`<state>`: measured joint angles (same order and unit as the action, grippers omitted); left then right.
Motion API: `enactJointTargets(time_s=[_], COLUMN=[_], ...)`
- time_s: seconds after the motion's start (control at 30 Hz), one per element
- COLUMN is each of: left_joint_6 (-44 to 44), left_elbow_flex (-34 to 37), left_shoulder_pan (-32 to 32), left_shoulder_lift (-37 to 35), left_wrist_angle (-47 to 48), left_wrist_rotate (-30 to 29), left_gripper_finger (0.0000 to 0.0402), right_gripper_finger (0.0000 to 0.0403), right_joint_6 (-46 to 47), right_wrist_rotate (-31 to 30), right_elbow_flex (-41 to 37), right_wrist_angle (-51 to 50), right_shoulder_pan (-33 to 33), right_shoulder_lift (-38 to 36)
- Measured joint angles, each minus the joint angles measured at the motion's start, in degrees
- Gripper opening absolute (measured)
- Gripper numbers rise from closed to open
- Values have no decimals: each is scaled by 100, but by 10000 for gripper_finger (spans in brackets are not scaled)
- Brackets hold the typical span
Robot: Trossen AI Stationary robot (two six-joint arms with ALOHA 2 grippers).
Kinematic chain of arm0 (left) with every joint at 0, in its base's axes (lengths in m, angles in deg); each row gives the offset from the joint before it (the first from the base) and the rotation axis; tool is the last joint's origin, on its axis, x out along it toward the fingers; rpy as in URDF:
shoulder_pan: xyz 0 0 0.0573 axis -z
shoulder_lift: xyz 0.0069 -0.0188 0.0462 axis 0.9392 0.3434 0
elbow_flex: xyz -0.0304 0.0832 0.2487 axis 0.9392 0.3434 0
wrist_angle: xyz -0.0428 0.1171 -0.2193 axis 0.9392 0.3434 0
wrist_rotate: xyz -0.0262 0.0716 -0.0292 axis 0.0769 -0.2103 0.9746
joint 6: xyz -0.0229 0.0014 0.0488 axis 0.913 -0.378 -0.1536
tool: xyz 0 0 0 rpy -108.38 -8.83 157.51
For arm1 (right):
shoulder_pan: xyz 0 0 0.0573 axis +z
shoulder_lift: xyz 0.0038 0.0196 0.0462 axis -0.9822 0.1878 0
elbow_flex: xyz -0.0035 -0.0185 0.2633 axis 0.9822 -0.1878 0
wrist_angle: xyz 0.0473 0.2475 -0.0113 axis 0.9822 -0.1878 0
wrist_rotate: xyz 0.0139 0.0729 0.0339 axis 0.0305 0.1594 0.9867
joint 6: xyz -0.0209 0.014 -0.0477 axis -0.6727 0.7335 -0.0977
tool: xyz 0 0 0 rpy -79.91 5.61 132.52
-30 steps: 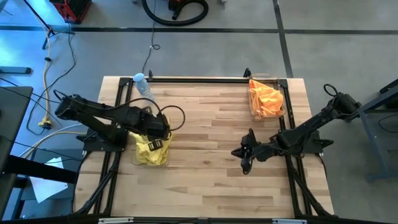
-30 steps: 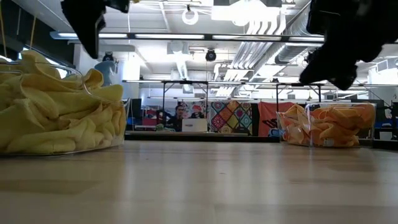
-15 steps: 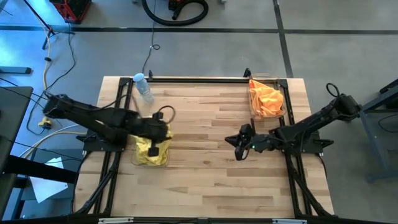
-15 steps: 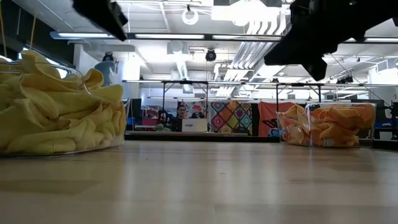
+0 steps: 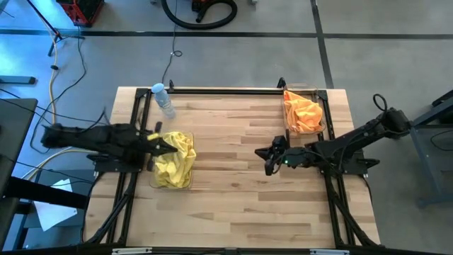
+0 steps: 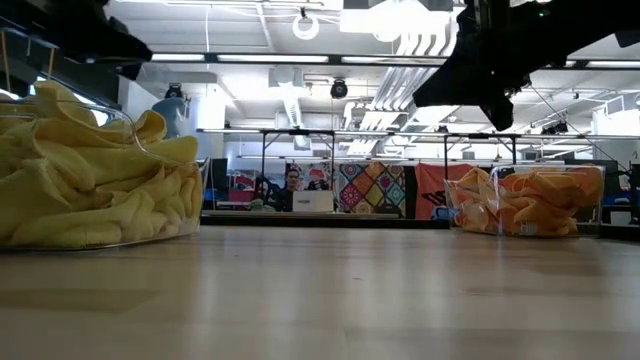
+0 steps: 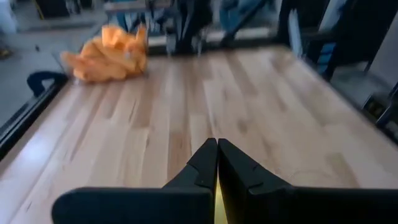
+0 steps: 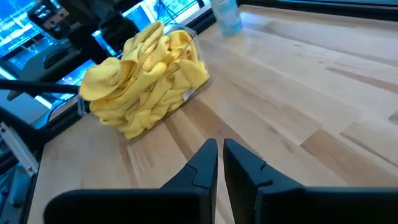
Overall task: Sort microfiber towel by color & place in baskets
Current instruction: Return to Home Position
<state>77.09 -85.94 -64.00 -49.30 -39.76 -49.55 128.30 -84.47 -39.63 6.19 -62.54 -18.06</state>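
1. Pale wood planks make up the table [image 5: 233, 170], which stands in a large workshop with ceiling lights and pipes. A person [image 6: 291, 184] sits far behind it, and a bottle [image 5: 163, 99] stands near the far left corner.
2. Every towel in view sits in a bin. The yellow towels [image 5: 175, 152] are heaped in the left bin [image 8: 186, 94] by the table's left edge. The orange towels [image 5: 304, 113] fill the right bin [image 5: 299, 89] at the far right corner, well apart from the yellow ones. No loose towel shows on the boards.
3. The towels are fuzzy, crumpled and folded over one another. The yellow heap rises above its bin's rim, and the clear walls show the colour through.
4. They would likely handle as light, soft and limp, sagging and dragging neighbours along when lifted. A raised fold at the top of a heap looks the best place to pinch, deep enough that the pile does not slip.
5. The left gripper [image 7: 217, 146] hangs just beside the yellow heap, over the bin's left side, its fingers pressed together and holding nothing.
6. The right gripper [image 8: 220, 146] hovers over bare boards toward the right, near the orange bin but clear of it. Its fingers are drawn together but for a hairline gap, and they are empty.
7. Judged from this layout, the sorting looks complete and only parking the arms remains.
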Motion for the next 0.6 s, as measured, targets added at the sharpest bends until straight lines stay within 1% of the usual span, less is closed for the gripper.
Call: enactJointTargets(time_s=[0.17,0.27,0.3,0.33,0.4,0.47,0.53,0.6], left_joint_6=[137,132,131,124,92,48,47,55], left_elbow_flex=[457,728,825,912,960,1059,1351,1561], left_shoulder_pan=[-191,-217,-217,-217,-218,-214,-217,-221], left_shoulder_lift=[-1221,-1974,-2101,-2079,-2075,-1951,-2102,-2080], left_wrist_angle=[-64,-106,-138,-294,-219,-776,-934,-1552], left_wrist_rotate=[390,420,422,427,596,724,858,945], left_gripper_finger=[0,0,0,0,0,0,0,0], right_gripper_finger=[23,23,23,23,23,23,23,23], right_joint_6=[-2,0,0,5,2,6,5,11], right_wrist_rotate=[2,35,45,46,48,50,50,47], right_elbow_flex=[0,0,0,0,0,0,0,0], right_wrist_angle=[-27,-31,-34,-35,-25,-27,-22,-49], right_shoulder_pan=[-224,-351,-384,-415,-471,-514,-544,-553], right_shoulder_lift=[0,0,0,0,0,0,-1,-2])
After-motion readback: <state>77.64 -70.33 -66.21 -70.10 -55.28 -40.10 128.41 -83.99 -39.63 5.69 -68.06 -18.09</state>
